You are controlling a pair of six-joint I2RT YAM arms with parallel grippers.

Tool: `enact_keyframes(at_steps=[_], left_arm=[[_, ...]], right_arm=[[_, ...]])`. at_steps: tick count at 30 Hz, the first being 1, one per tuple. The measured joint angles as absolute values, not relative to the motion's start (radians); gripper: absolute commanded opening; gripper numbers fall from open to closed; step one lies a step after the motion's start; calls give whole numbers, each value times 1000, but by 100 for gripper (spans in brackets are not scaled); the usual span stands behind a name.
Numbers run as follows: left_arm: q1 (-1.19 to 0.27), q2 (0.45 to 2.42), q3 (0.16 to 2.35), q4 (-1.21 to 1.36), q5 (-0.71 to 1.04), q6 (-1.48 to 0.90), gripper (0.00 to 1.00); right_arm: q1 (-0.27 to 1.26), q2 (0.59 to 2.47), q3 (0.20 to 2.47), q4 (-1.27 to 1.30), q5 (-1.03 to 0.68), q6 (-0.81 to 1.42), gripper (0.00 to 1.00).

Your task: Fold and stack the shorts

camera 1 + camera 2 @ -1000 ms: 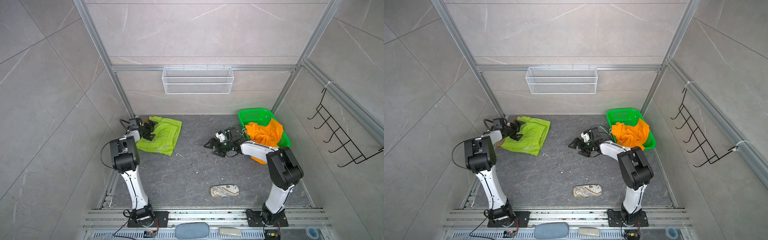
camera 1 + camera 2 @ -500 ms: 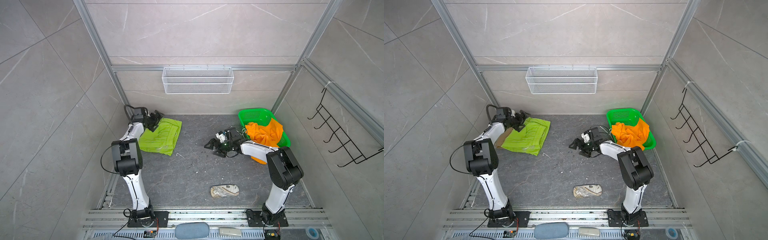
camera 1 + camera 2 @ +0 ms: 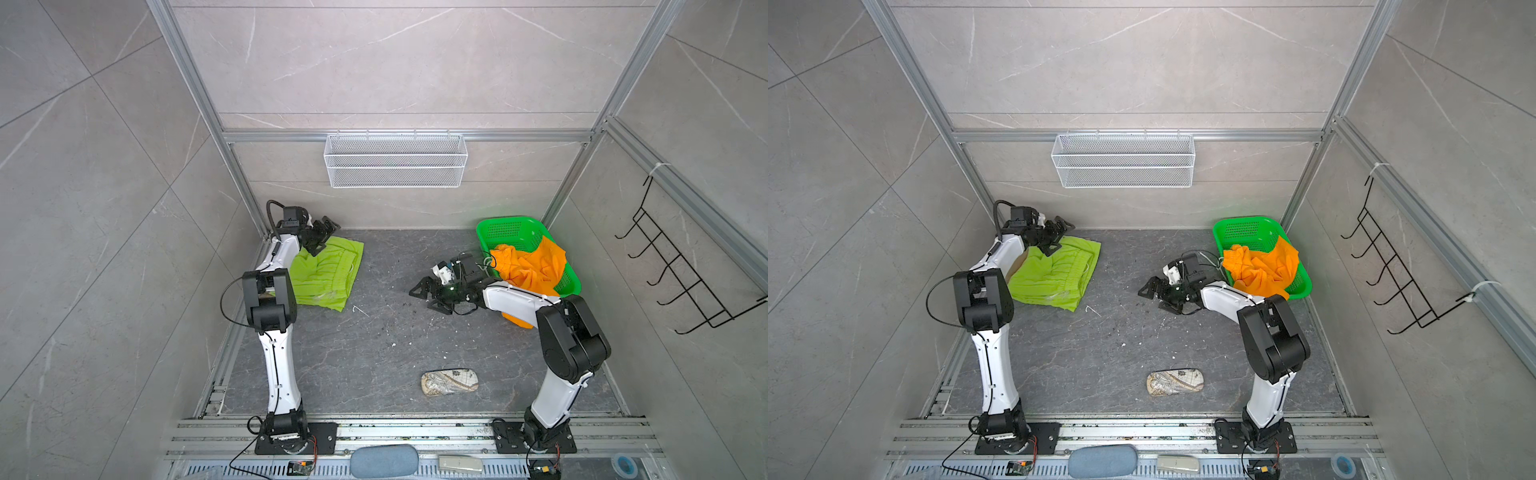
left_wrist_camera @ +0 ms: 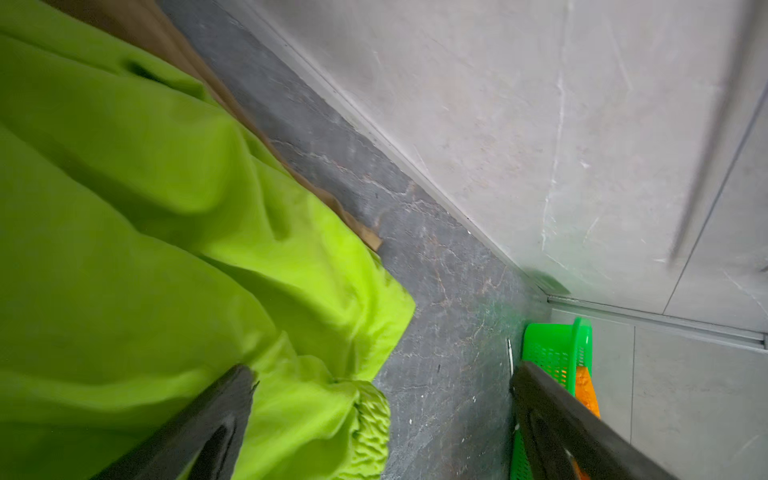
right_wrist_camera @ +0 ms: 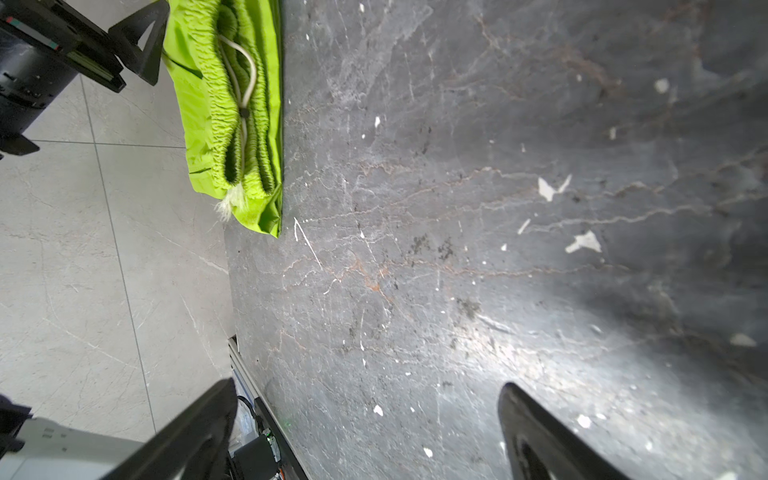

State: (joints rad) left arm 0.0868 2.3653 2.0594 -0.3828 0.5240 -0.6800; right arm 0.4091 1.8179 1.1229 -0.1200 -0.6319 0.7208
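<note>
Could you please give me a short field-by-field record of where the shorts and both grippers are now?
lime green shorts: folded on the floor at far left, atop the tan shorts
tan shorts: mostly hidden, one edge showing
orange shorts: crumpled in the green basket, spilling over its rim
left gripper: open, empty, over the lime green shorts' far edge
right gripper: open, empty, over bare floor beside the basket
patterned pouch: on the floor near the front, apart
</note>
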Motion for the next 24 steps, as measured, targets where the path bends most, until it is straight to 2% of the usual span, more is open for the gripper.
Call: enact_keyframes(at_steps=[10,24], left_arm=[[191,2491,2129,-372,539,-685,99],[244,2510,2159,-360,552,-689,100]], right_arm=[[409,1818,1118,-123,-632,714,99],[409,1818,1118,-131,-624,714,99]])
